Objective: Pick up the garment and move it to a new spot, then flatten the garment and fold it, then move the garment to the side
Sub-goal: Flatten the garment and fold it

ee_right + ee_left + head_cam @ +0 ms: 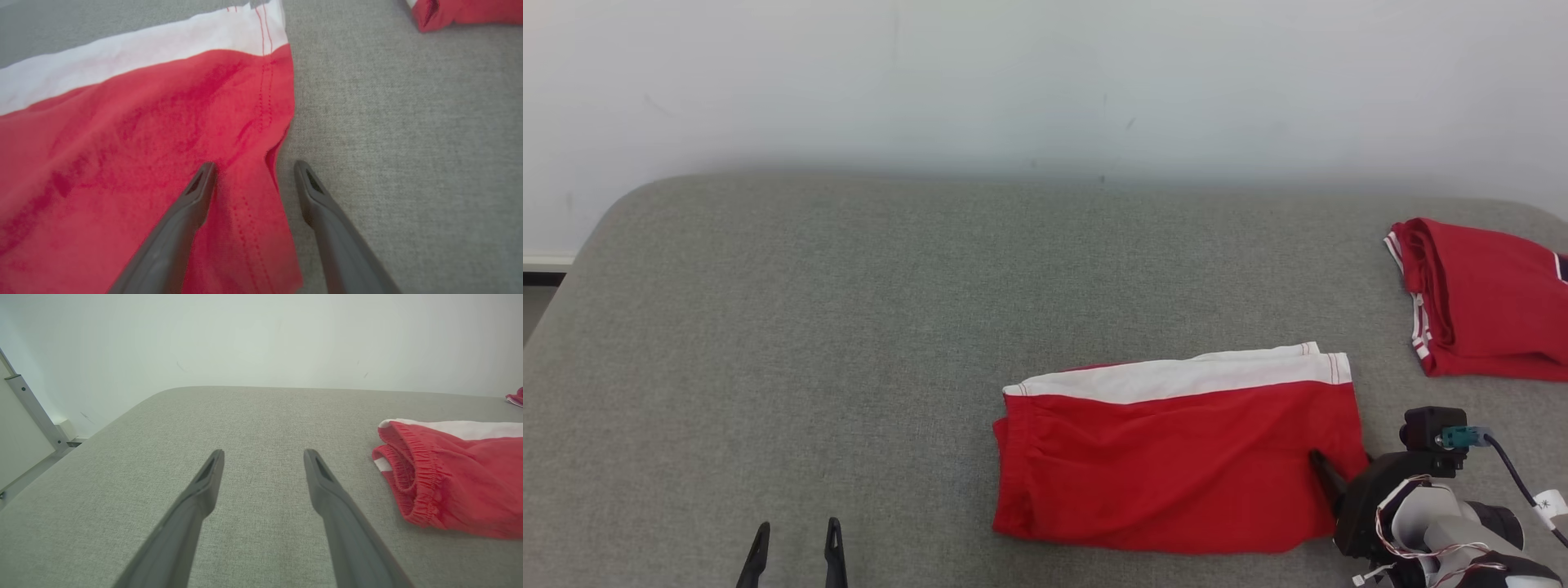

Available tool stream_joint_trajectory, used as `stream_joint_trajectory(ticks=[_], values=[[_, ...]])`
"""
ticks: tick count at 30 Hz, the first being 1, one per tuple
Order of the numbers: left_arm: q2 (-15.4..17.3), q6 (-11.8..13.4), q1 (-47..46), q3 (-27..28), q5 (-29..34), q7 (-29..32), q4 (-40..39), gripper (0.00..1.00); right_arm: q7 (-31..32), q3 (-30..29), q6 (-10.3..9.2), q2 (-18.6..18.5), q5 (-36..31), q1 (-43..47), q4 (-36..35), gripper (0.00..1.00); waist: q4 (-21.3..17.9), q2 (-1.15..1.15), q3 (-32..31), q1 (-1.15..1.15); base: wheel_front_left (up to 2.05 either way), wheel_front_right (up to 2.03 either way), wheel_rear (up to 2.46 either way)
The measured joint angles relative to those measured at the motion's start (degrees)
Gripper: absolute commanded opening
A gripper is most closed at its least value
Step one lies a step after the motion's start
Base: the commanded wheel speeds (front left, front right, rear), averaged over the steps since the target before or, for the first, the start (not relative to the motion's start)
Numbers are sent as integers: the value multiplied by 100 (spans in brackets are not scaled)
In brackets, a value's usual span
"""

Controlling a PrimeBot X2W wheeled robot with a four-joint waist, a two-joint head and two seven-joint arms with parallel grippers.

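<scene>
Right claw (254,170) astride garment (122,155) edge

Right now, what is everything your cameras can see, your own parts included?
folded garment: one, red with a white band, lying flat on the table right of centre.
second garment: one, red with white striped trim, folded, at the far right of the table.
table: one, grey fabric top, under both garments.
wall: one, white, behind the table.
metal rail: one, pale grey, past the table's left corner.
left hand: one, dark fingers, open, over bare table at the lower left.
right hand: one, dark fingers, open, straddling the folded garment's right hem.
</scene>
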Motion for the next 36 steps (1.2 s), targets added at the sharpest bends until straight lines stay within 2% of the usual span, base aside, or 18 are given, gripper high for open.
stream_joint_trajectory(ticks=[5, 6, 7, 8, 19, 24, 27, 36], values=[[0, -1, -17, 20, 3, 0, -2, 100, 169, 52, -8, 99, 59, -56, 23, 100, 53, 0, 47, 0, 0, 0, 0], [-2, -1, -25, 19, 3, 0, -2, 100, 190, 64, -20, 110, 74, -59, -41, 73, 60, 0, 60, 0, 0, 0, 0], [-1, -1, -30, 22, 3, 0, -1, 100, 190, 82, -21, 111, 93, -59, -80, 28, 64, 0, 74, 0, 0, 0, 0], [-1, -1, -30, 22, 3, 0, -1, 100, 190, 82, -21, 111, 93, -59, -80, 0, 64, 0, 74, 0, 0, 0, 0], [0, -9, -9, 78, 2, 0, 52, 100, 76, 131, 1, -98, 271, -21, -18, 0, 24, 0, -30, 0, 0, 0, 0], [-1, -10, 18, 78, -5, 0, 45, 100, 31, 144, 1, -454, 287, 46, 54, 0, -91, 1, -92, 0, 0, 0, 0], [0, -10, 58, 73, -9, 0, 43, 100, -18, 192, 1, -539, 276, 52, 23, 0, -178, 0, -111, 0, 0, 0, 0], [-1, -34, 77, 54, -12, 0, 59, 100, -412, 426, 0, -616, 127, -110, -860, 0, -369, 0, -133, 1, 0, 0, 0]])
